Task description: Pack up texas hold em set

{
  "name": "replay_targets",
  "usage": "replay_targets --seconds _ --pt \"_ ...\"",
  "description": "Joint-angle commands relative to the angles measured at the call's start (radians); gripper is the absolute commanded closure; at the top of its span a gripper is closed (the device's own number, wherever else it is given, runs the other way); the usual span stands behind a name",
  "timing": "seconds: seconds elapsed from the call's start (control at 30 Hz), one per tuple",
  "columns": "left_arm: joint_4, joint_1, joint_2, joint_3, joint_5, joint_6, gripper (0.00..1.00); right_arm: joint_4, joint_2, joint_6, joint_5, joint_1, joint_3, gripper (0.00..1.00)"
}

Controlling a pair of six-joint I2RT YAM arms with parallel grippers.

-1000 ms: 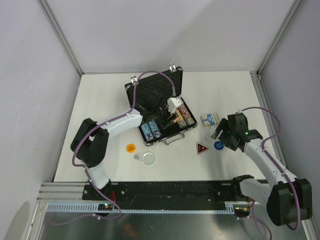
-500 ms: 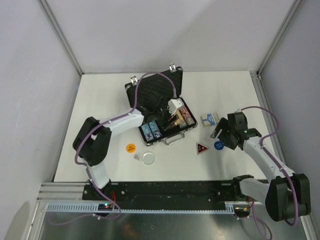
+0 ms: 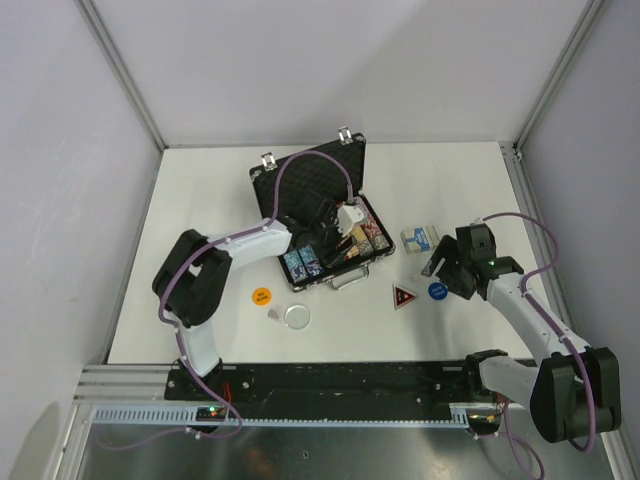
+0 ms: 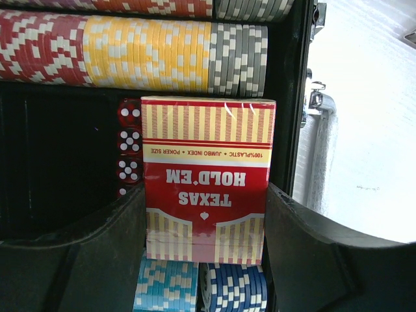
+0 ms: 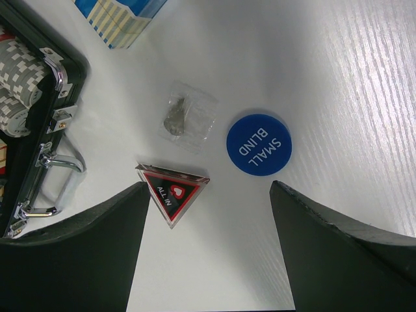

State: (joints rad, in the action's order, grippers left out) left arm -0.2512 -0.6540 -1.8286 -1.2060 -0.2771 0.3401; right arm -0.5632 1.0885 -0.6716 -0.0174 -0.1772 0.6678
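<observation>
The black silver-trimmed case (image 3: 308, 178) lies open at the table's middle, its lid tipped back. My left gripper (image 3: 346, 230) reaches into it, shut on a red "Texas Hold'em" card deck (image 4: 207, 179) pressed between both fingers. The deck hangs over the centre slot, beside the red dice (image 4: 129, 144) and between rows of chips (image 4: 146, 52). My right gripper (image 5: 209, 188) is open above the table right of the case. The red-edged "All In" triangle (image 5: 172, 194) lies by its left finger. The blue "Small Blind" button (image 5: 259, 144) lies ahead of it.
A blue card deck (image 3: 420, 238) lies right of the case. A small clear bag (image 5: 186, 117) holding something metal sits between that deck and the triangle. An orange button (image 3: 261, 296) and a clear round disc (image 3: 297, 316) lie in front of the case's left end.
My left arm has swung a little right and its gripper has shifted slightly inside the case, still holding the red deck. The right gripper has barely moved.
</observation>
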Motion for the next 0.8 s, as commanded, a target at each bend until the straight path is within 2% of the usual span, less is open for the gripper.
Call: replay_targets --seconds 0.0,0.37,0.77 --pt "0.049 0.004 -0.007 0.000 -0.023 -0.013 0.34 0.008 -0.003 0.014 0.000 0.005 0.010 0.19" --pt "0.060 0.004 -0.005 0.036 0.001 -0.021 0.31 -0.002 -0.010 0.014 -0.004 0.007 0.009 0.19" --pt "0.060 0.005 0.019 0.035 0.010 -0.018 0.19 -0.011 -0.017 0.015 -0.008 0.008 0.010 0.19"
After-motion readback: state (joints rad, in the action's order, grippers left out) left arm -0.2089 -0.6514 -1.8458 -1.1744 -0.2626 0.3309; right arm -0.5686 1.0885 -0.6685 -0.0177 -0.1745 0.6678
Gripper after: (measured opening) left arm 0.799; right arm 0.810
